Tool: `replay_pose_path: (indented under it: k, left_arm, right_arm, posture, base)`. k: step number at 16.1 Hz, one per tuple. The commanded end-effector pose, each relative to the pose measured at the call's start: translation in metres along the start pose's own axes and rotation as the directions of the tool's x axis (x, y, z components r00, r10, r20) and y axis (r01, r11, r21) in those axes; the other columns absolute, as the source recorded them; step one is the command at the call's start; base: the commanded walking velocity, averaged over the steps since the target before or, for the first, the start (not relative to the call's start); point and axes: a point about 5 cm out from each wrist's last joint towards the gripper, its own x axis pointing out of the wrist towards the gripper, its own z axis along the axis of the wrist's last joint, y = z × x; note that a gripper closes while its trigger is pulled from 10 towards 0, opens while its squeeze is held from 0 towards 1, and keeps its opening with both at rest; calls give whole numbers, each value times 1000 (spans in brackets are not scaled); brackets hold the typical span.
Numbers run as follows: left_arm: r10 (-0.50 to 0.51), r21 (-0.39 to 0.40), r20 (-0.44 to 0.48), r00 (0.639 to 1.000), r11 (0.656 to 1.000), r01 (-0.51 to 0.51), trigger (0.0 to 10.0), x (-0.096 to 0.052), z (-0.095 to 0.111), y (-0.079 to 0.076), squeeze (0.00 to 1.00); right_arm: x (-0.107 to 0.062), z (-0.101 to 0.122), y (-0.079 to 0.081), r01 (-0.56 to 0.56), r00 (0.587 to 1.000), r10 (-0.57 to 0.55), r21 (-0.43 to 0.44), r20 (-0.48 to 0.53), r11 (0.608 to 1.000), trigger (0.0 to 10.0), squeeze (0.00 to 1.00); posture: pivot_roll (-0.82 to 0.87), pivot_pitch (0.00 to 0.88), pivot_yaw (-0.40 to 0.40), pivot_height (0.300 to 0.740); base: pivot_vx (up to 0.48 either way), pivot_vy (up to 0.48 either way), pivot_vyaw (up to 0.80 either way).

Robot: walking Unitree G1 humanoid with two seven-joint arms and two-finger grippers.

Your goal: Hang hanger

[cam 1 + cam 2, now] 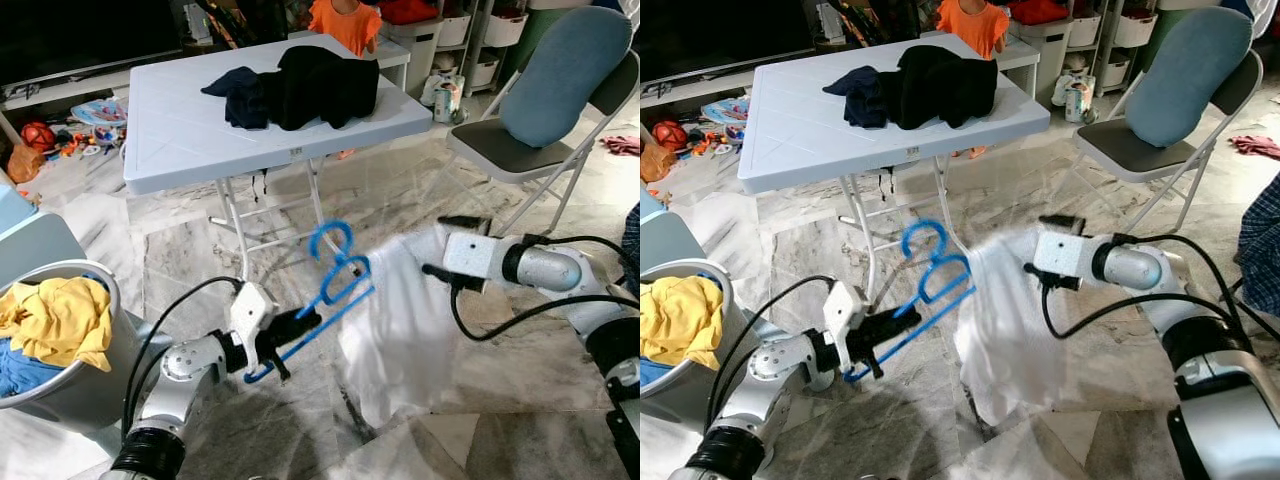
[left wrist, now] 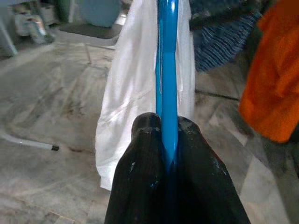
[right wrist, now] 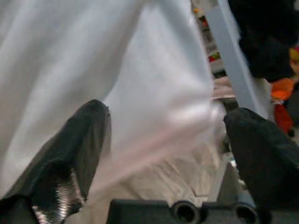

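Beyond the robot, on a pale marbled floor (image 1: 480, 430), stands the white folding worktop (image 1: 180, 130), and it is our landmark. On it lies a heap of dark clothes (image 1: 300, 85). To the worktop's right sits a folding chair (image 1: 545, 110) with a blue cushion; to its left, and nearer the robot, a grey basket (image 1: 60, 385) holds yellow and blue laundry. Behind the worktop there are shelves with bins, toys on the floor, and somebody in orange (image 1: 345, 22).

Now the action, in front of the worktop and nearer the robot: the left pincer (image 1: 296, 328) is clamped tight on the blue hanger (image 1: 335, 285), its two black fingers (image 2: 140, 182) pressed together on the blue bar. The hanger's long axis slants up from the pincer toward the worktop's near right leg, with the hook end curling uppermost, pointing up toward the worktop's edge. A white garment (image 1: 395, 330) drapes from the hanger's far end, hanging down toward the floor.

Right pincer (image 1: 432, 250) comes in from the chair side, fingers spread wide apart, with the white cloth hanging loose just beyond them.
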Motion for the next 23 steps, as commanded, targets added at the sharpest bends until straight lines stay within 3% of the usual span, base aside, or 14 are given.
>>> replay_pose_path:
  k: [1, 4, 5, 6, 7, 8, 10, 12, 13, 16, 17, 18, 23]
  left_arm:
    - [52, 4, 81, 995, 999, -52, 0, 1, 18, 9, 0]
    - [113, -19, 109, 988, 994, -111, 0, 2, 23, 15, 0]
    - [119, -28, 115, 986, 993, -116, 0, 2, 24, 16, 0]
    - [117, -26, 114, 987, 993, -115, 0, 2, 24, 16, 0]
    - [114, -27, 113, 987, 993, -112, 0, 3, 24, 15, 0]
    - [109, -26, 114, 987, 994, -107, 0, 4, 25, 14, 0]
    - [101, -28, 116, 988, 995, -99, 0, 6, 25, 12, 0]
    - [87, -29, 117, 989, 996, -84, 0, 8, 25, 8, 0]
    - [78, -30, 124, 989, 997, -75, 0, 10, 27, 6, 0]
    - [67, -26, 133, 989, 998, -64, 0, 12, 29, 4, 0]
    - [63, -26, 135, 989, 998, -60, 0, 13, 30, 3, 0]
    - [59, -26, 136, 989, 998, -56, 0, 13, 31, 2, 0]
    - [38, -29, 140, 989, 999, -34, 0, 14, 32, -2, 0]
  right_arm:
    - [0, 1, -9, 45, 999, -45, 28, -7, 999, 10000, 1000]
    - [2, -3, 3, -6, 1000, 5, 168, 9, 986, 10000, 1000]
    - [6, 0, 21, -88, 995, 73, 263, 66, 961, 10000, 1000]
    - [8, 2, 25, -101, 994, 81, 280, 79, 955, 10000, 1000]
    - [12, 6, 34, -122, 990, 92, 330, 106, 936, 10000, 933]
    - [18, 14, 44, -143, 985, 88, 405, 150, 903, 10000, 459]
    - [27, 24, 53, -132, 983, 57, 456, 173, 880, 10000, 0]
    - [36, 32, 62, -58, 988, -29, 535, 154, 843, 10000, 0]
    - [41, 36, 62, 36, 988, -118, 582, 104, 813, 10000, 0]
    - [47, 36, 58, 184, 974, -224, 615, -12, 766, 10000, 0]
    - [48, 36, 56, 219, 968, -249, 613, -37, 759, 4235, 0]
    - [50, 36, 56, 233, 965, -255, 613, -53, 755, 0, 0]
    - [55, 38, 56, 274, 955, -283, 623, -88, 732, 0, 0]
  posture:
    - [-169, 0, 56, 740]
    - [-168, 0, 58, 740]
    - [-169, 0, 59, 740]
    - [-169, 0, 59, 740]
    - [-170, 0, 59, 740]
    - [-170, 0, 59, 740]
    - [-170, 0, 59, 740]
    - [-170, 0, 59, 740]
    - [-168, 0, 59, 740]
    - [-166, 0, 61, 740]
    - [-164, 0, 59, 740]
    - [-165, 0, 59, 740]
    - [-159, 0, 56, 740]
  base:
    - [0, 0, 0]
    - [0, 0, 0]
    - [0, 0, 0]
    - [0, 0, 0]
    - [0, 0, 0]
    - [0, 0, 0]
    - [0, 0, 0]
    - [0, 0, 0]
    - [0, 0, 0]
    - [0, 0, 0]
    - [0, 0, 0]
    - [0, 0, 0]
    - [0, 0, 0]
